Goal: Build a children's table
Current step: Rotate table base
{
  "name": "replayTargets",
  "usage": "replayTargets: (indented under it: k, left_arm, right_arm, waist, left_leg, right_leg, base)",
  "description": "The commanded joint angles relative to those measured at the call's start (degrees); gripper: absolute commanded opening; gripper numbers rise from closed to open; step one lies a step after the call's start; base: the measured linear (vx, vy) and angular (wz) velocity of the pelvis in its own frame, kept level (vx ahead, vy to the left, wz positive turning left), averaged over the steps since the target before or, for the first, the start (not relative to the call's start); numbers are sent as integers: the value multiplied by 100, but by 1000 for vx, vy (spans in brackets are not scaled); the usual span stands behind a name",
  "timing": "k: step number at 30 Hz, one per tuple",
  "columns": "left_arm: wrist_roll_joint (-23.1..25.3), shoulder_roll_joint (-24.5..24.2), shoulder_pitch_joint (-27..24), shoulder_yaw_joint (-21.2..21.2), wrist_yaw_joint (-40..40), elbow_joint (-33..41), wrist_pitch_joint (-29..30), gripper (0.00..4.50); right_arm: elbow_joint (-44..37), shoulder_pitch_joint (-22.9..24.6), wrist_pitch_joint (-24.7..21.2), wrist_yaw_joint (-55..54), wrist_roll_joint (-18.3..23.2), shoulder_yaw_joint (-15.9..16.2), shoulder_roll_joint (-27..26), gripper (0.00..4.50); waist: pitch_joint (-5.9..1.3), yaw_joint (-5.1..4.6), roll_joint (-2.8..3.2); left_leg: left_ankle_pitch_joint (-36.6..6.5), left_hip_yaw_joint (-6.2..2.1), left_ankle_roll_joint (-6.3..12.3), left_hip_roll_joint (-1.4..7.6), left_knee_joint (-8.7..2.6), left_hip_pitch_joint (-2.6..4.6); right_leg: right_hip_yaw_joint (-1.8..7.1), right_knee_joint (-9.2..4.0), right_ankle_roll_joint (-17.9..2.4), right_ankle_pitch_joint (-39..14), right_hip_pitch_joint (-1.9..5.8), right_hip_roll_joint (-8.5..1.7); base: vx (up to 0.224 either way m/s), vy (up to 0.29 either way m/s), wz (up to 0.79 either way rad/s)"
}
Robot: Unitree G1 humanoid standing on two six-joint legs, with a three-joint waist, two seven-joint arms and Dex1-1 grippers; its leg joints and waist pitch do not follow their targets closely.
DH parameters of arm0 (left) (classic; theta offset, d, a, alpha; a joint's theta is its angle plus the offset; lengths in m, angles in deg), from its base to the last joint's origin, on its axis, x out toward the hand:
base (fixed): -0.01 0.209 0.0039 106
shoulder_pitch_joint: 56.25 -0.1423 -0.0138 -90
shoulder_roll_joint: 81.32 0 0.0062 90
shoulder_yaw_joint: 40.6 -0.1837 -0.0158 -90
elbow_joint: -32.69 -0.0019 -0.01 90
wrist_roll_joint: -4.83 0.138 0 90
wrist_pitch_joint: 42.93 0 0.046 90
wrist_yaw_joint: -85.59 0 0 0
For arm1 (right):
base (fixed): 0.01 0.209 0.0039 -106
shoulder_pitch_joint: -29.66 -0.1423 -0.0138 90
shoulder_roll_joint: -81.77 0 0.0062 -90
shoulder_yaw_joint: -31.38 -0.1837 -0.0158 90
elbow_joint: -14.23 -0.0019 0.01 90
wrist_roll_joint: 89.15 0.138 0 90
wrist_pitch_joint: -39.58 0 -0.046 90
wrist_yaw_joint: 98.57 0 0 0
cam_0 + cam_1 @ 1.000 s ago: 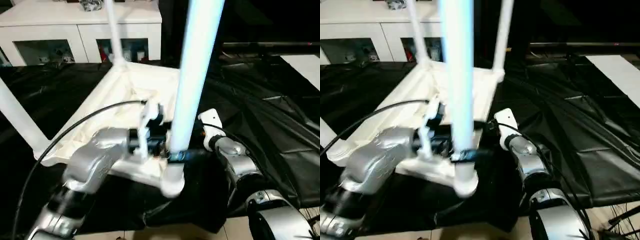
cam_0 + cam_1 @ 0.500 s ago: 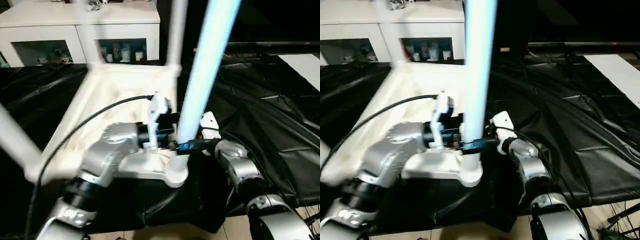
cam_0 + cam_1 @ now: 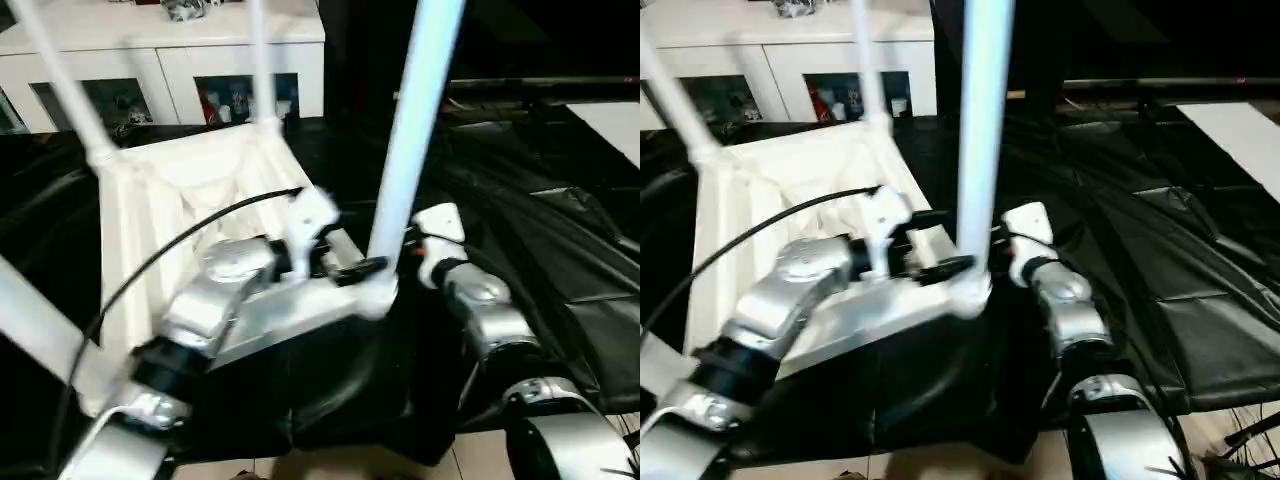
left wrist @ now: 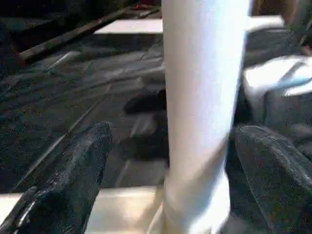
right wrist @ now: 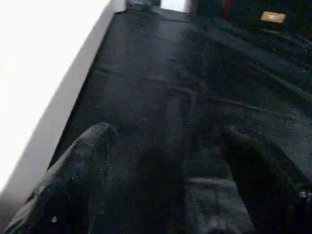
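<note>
In the left eye view, the children's table (image 3: 190,200) is seen upside down on a black sheet (image 3: 560,250) that covers a work table, its ribbed underside facing up. Legs are seen standing in the corner sockets: two thin-looking ones at the far corners, near a white cabinet (image 3: 150,60) with glass-fronted compartments, one blurred at the near left corner, and a nearest leg (image 3: 410,150) rising from the near right corner socket. The left gripper (image 3: 350,268) is reached across the tabletop's near edge to the base of that nearest leg, one black finger being seen just beside it above the socket. A black cable (image 3: 170,260) is looped over the silver left forearm. The right gripper (image 3: 415,258) is placed on the other side of the same leg, close to it.

In the right eye view, the same layout is shown, with the nearest leg standing between the two wrists.

In the left wrist view, the nearest leg is seen between the two widely spread black fingers (image 4: 73,175); a gap is visible on each side, so nothing is clasped.

In the right wrist view, the right gripper's fingers (image 5: 73,180) are spread wide over the black sheet, with nothing between them and the tabletop's white edge alongside.
</note>
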Motion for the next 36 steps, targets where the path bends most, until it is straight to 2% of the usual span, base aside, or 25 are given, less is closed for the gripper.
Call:
replayTargets:
  k: [1, 3, 5, 6, 7, 8, 9, 11, 13, 14, 15, 16, 19, 22, 24, 27, 31, 32, 33, 34, 36]
  left_arm:
    - [117, -193, -120, 119, -106, -39, -64, 447]
    - [114, -390, -261, 85, -332, 67, -16, 447]
    - [163, -532, -392, -2, -475, 183, 54, 447]
    - [184, -561, -419, -30, -495, 197, 58, 447]
    - [290, -684, -612, -211, -495, 452, 299, 447]
    - [328, -698, -705, -267, -413, 569, 474, 447]
    - [338, -691, -774, -301, -340, 662, 636, 447]
    - [383, -657, -867, -352, -183, 772, 816, 410]
    - [435, -619, -927, -392, -69, 848, 925, 410]
    - [474, -546, -994, -417, 61, 944, 1095, 397]
    - [489, -499, -1046, -459, 88, 1057, 1214, 397]
    - [476, -480, -1070, -478, 82, 1125, 1277, 369]
    - [461, -412, -1125, -546, 100, 1318, 1460, 363]
    - [908, -392, -1071, -726, 407, 1197, 1566, 322]
    - [973, -383, -1059, -751, 466, 1169, 1592, 313]
    - [1084, -254, -968, -747, 755, 1114, 1953, 286]
    - [1103, -193, -908, -714, 889, 1119, 2236, 262]
    - [1078, -197, -895, -717, 861, 1134, 2294, 242]
    - [1033, -196, -891, -726, 798, 1151, 2331, 242]
    - [1020, -198, -894, -737, 746, 1169, 2354, 235]
    - [1016, -197, -900, -745, 714, 1183, 2370, 221]
  right_arm:
    - [-250, 82, -34, 59, 127, -123, 117, 377]
    - [-479, 227, -81, 178, 180, -150, 219, 377]
    - [-644, 353, -107, 272, 195, -119, 331, 377]
    - [-678, 381, -113, 286, 194, -112, 358, 377]
    - [-940, 570, -274, 544, 168, -40, 539, 377]
    - [-1083, 675, -370, 679, 138, 2, 646, 377]
    - [-1200, 757, -456, 785, 116, 34, 734, 377]
    - [-1388, 881, -600, 890, 60, 81, 875, 377]
    - [-1519, 959, -699, 948, 31, 111, 979, 377]
    - [-1729, 1066, -830, 1021, 19, 136, 1119, 377]
    - [-1867, 1128, -916, 1043, 26, 142, 1193, 377]
    - [-1911, 1147, -947, 1047, 35, 138, 1214, 377]
    - [-2023, 1195, -1010, 1027, 40, 122, 1267, 377]
    - [-2379, 1332, -1188, 1186, 34, 197, 1331, 377]
    - [-2481, 1370, -1257, 1264, 55, 225, 1344, 377]
    - [-3263, 1699, -1452, 2109, 328, 536, 1555, 377]
    - [-3906, 1987, -1485, 2920, 742, 734, 1820, 377]
    - [-4160, 2109, -1553, 3202, 827, 824, 1993, 377]
    - [-4283, 2173, -1604, 3370, 893, 856, 2100, 377]
    - [-4384, 2227, -1642, 3494, 938, 872, 2186, 377]
    - [-4444, 2261, -1667, 3567, 965, 877, 2237, 377]
  waist:
    - [-413, 48, 0]
    - [-433, 55, -9]
    - [-430, 66, -24]
    - [-438, 88, -8]
    - [-440, 96, -39]
    - [-435, 118, -30]
    - [-427, 125, -46]
    - [-414, 154, -42]
    - [-395, 160, -47]
    - [-383, 152, -70]
    - [-380, 166, -68]
    - [-375, 159, -100]
    - [-373, 140, -119]
    - [-380, 118, -139]
    - [-387, 123, -133]
    - [-391, 142, -117]
    - [-396, 180, -134]
    - [-380, 192, -83]
    - [-369, 179, -117]
    - [-368, 175, -93]
    - [-365, 172, -95]
  left_leg:
    - [-1587, -174, 38, 287, -452, 58]
    - [-1376, -154, 103, 288, -433, 64]
    - [-1278, -142, 165, 292, -429, 52]
    - [-1212, -134, 191, 294, -418, 68]
    - [-1132, -132, 232, 302, -412, 55]
    - [-1094, -139, 267, 314, -413, 50]
    - [-1078, -119, 307, 310, -407, 59]
    - [-1110, -115, 302, 307, -409, 57]
    - [-1268, -120, 240, 308, -424, 66]
    - [-1357, -131, 196, 307, -433, 53]
    - [-1423, -129, 166, 317, -432, 87]
    - [-1399, -137, 180, 305, -435, 57]
    - [-1364, -140, 199, 295, -431, 37]
    - [-1300, -150, 248, 284, -417, 22]
    - [-1244, -150, 274, 285, -412, 24]
    - [-1200, -147, 352, 293, -404, 25]
    - [-1105, -160, 448, 307, -397, 13]
    - [-1181, -157, 460, 298, -397, 16]
    - [-1280, -163, 459, 304, -409, 3]
    - [-1357, -177, 433, 304, -418, 9]
    - [-1445, -180, 400, 308, -416, 30]
  right_leg:
    - [217, -439, -1271, -1626, 252, -332]
    - [223, -394, -1378, -1233, 256, -324]
    - [223, -373, -1433, -1055, 259, -315]
    - [225, -366, -1471, -965, 256, -322]
    - [226, -346, -1495, -853, 284, -321]
    - [229, -347, -1491, -835, 284, -336]
    - [230, -362, -1499, -882, 271, -325]
    - [234, -380, -1480, -1053, 263, -326]
    - [233, -422, -1402, -1371, 248, -329]
    - [231, -437, -1324, -1580, 266, -330]
    - [237, -463, -1260, -1724, 239, -332]
    - [235, -470, -1205, -1835, 256, -334]
    - [230, -490, -1120, -1991, 246, -338]
    - [226, -498, -992, -2046, 245, -328]
    - [226, -496, -971, -2000, 249, -328]
    - [221, -479, -1032, -1800, 249, -315]
    - [218, -463, -1096, -1608, 274, -330]
    - [218, -484, -1087, -1740, 265, -334]
    - [211, -510, -1032, -1898, 270, -333]
    - [206, -523, -993, -2067, 263, -340]
    - [207, -546, -965, -2197, 245, -336]
  base:
    - [0, 0, 0]
    - [0, 0, 0]
    - [0, 0, 0]
    - [0, 0, 0]
    - [0, 0, 0]
    - [0, 0, 0]
    - [0, 0, 0]
    - [0, 0, 0]
    - [0, 0, 0]
    - [0, 0, 0]
    - [0, 0, 0]
    - [0, 0, 0]
    - [0, 0, 0]
    - [0, 0, 0]
    - [0, 0, 0]
    - [0, 0, 0]
    - [0, 0, 0]
    - [0, 0, 0]
    - [0, 0, 0]
    - [0, 0, 0]
    - [0, 0, 0]
